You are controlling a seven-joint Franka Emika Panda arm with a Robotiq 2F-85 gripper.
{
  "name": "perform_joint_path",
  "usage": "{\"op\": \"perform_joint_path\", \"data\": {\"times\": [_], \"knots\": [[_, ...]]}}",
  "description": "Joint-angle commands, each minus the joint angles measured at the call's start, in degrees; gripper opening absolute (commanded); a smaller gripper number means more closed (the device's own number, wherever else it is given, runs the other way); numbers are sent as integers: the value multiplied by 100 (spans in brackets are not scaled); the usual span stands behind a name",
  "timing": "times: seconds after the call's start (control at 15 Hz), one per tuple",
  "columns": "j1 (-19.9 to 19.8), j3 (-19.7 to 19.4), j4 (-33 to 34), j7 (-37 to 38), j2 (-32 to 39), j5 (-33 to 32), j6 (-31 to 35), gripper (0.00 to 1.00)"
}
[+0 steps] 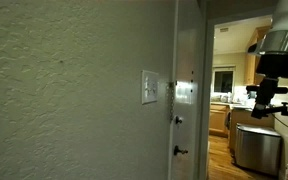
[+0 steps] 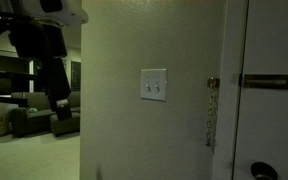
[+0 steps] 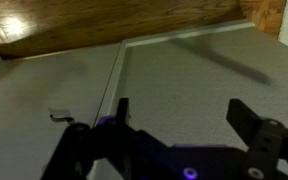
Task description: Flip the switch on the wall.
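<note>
Switch plate [image 1: 150, 87] on wall [image 1: 64, 90], untouched; gripper [image 3: 184, 118] well apart, jaws spread, empty.

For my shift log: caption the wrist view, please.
Wrist view: open gripper facing a grey surface below, small metal tab at frame left, wood along the top.

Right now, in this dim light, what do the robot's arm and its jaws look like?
The gripper is black, with two thick, blocky jaws on a dark body, where a small blue-violet light glows. In an exterior view the arm ends in a pale grey rounded link above black hardware. A dark cable shows; markings are too dim to tell.
</note>
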Motion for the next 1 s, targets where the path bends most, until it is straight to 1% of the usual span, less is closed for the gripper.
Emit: {"op": "perform_joint_path", "data": {"times": [0.0, 0.53, 0.67, 0.93], "knots": [[2, 0, 12, 3, 3, 0, -10, 100], [7, 1, 15, 0, 24, 2, -4, 100], [35, 4, 29, -25, 117, 12, 21, 100], [134, 47, 94, -75, 519, 48, 186, 100]]}}
